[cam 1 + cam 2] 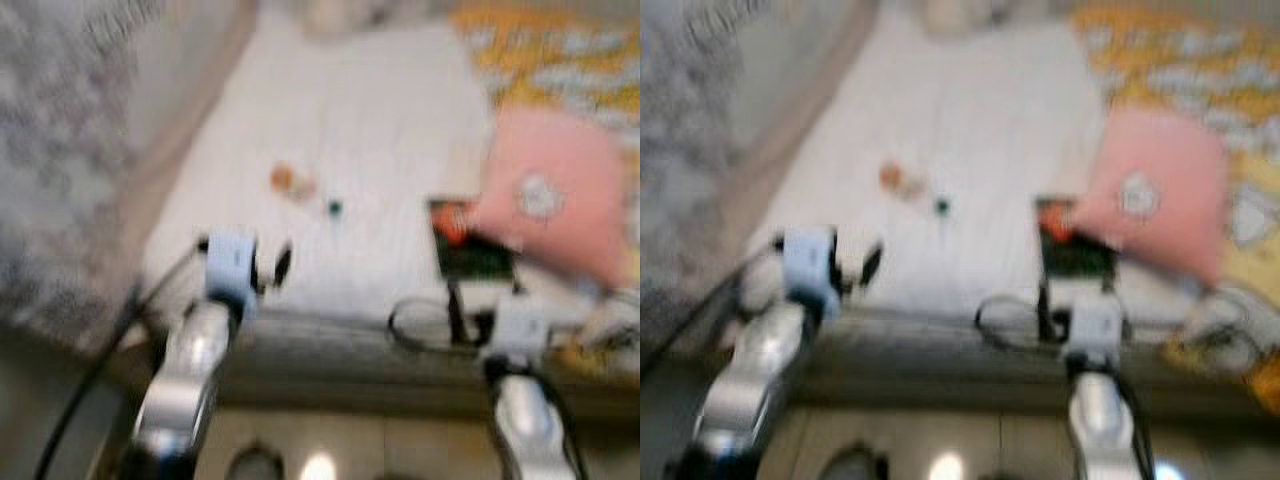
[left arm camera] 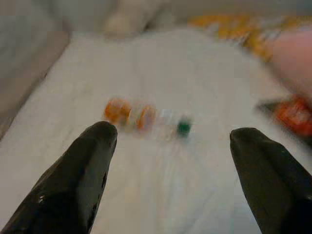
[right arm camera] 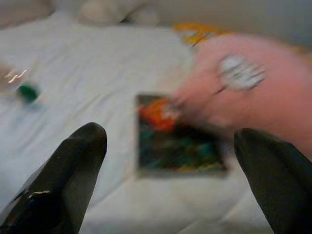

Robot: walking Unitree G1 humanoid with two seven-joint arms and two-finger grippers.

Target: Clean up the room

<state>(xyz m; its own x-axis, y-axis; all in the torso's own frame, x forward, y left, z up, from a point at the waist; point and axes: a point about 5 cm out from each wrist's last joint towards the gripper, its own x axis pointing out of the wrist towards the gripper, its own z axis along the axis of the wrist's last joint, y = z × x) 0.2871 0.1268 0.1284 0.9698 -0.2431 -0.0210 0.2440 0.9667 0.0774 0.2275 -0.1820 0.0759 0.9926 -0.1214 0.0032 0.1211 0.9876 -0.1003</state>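
All views are blurred by motion. A white bed (image 1: 380, 120) lies ahead. On it rest a small orange and clear item (image 1: 290, 181) with a green cap (image 1: 334, 208), a dark colourful book (image 1: 470, 250), and a pink pillow (image 1: 555, 190) that overlaps the book's corner. My left gripper (image 2: 170, 146) is open at the bed's near edge, short of the orange item (image 2: 129, 113). My right gripper (image 3: 170, 146) is open too, short of the book (image 3: 178, 141) and pillow (image 3: 253, 87).
A yellow patterned blanket (image 1: 560, 50) covers the bed's right side. A pale soft toy or pillow (image 1: 335, 15) sits at the far end. A grey patterned surface (image 1: 50, 150) runs along the left. Black cables (image 1: 425, 325) loop near the bed's front edge.
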